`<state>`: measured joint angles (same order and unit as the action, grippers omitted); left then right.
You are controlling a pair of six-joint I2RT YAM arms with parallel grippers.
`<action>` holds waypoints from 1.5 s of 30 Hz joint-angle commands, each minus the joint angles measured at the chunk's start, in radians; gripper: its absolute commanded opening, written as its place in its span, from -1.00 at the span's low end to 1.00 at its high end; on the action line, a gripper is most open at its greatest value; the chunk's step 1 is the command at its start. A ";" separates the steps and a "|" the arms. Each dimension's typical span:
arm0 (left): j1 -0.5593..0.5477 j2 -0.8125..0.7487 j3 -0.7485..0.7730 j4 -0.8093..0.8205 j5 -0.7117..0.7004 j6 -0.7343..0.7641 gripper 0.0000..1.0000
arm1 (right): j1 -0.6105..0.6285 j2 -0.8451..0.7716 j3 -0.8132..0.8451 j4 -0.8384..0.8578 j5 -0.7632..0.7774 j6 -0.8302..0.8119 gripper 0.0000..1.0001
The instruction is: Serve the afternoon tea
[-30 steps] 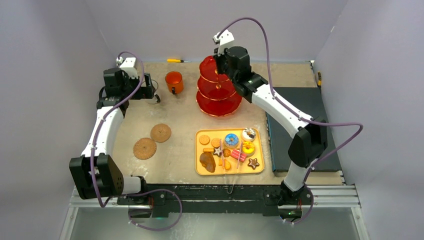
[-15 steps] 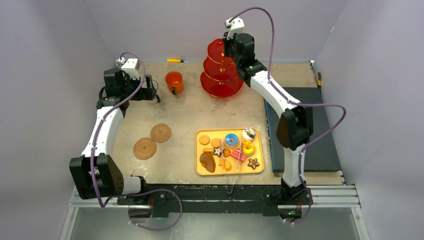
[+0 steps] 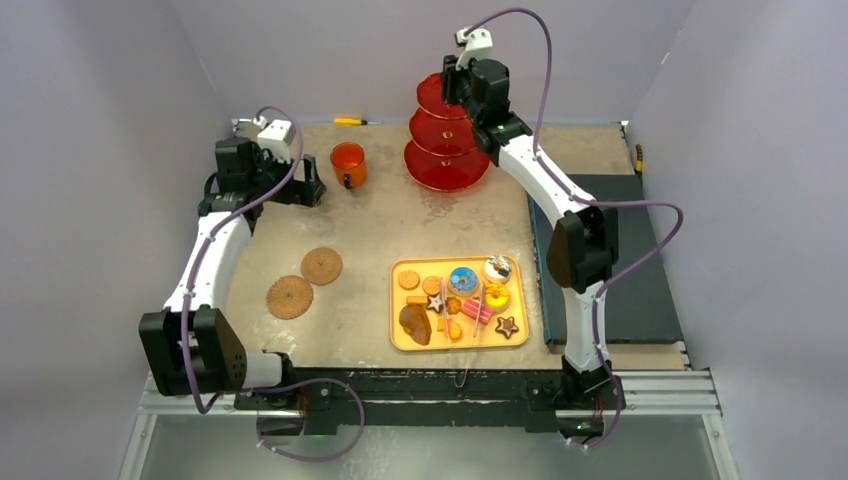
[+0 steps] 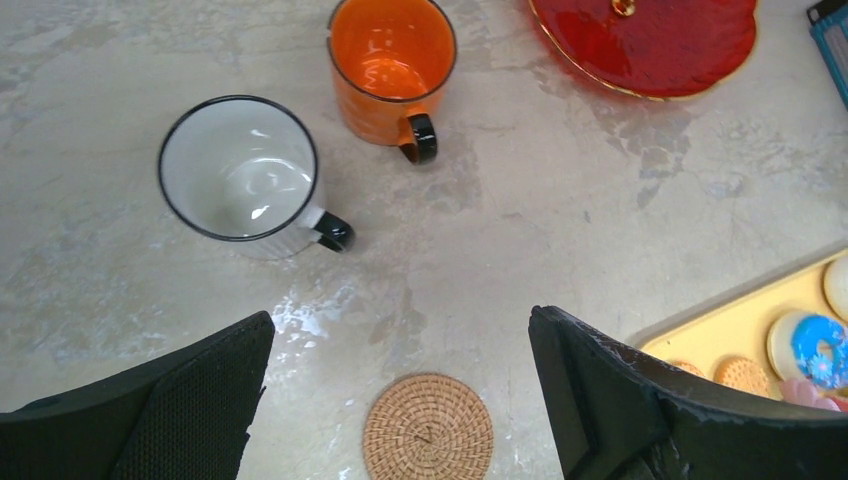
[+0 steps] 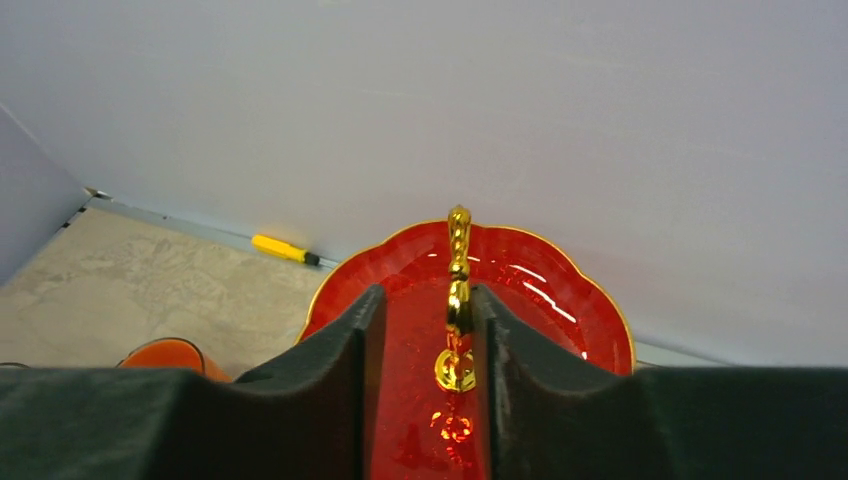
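Note:
The red three-tier gold-rimmed stand (image 3: 446,150) stands at the back of the table. My right gripper (image 3: 457,88) is at its top. In the right wrist view the jaws (image 5: 428,300) straddle the gold centre post (image 5: 458,290); the post touches the right finger, with a gap to the left one. My left gripper (image 4: 400,330) is open and empty above the table at the back left (image 3: 303,188). The white mug (image 4: 240,170) and orange mug (image 4: 393,65) stand beyond it. One brown coaster (image 4: 428,428) lies below the jaws. Two coasters (image 3: 321,265) (image 3: 289,297) lie front left. Toy pastries (image 3: 462,280) lie on the tray.
The yellow tray (image 3: 520,335) sits front centre. A yellow screwdriver (image 3: 350,121) lies at the back edge by the wall. A dark mat (image 3: 640,250) covers the right side. Walls close in at the left, back and right.
My right arm has carried the stand toward the back wall and slightly right. My left gripper has shifted a little to the right, toward the orange mug.

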<state>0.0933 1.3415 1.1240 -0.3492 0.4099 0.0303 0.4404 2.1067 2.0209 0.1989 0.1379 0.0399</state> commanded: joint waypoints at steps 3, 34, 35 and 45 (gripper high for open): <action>-0.050 0.020 0.039 -0.009 0.046 0.049 0.99 | 0.004 -0.064 0.042 0.002 -0.043 0.103 -0.08; -0.662 0.507 0.179 -0.131 0.009 0.529 0.57 | 0.011 -0.915 -0.978 -0.412 0.200 0.452 0.82; -0.673 0.523 0.186 -0.130 0.010 0.538 0.52 | 0.011 -0.927 -0.990 -0.427 0.211 0.462 0.83; -0.696 0.635 0.238 -0.099 0.011 0.561 0.06 | 0.132 -1.065 -1.152 -0.576 0.144 0.578 0.81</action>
<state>-0.6060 1.9610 1.3251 -0.4648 0.3927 0.5518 0.4892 1.0630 0.9329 -0.2794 0.3138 0.5365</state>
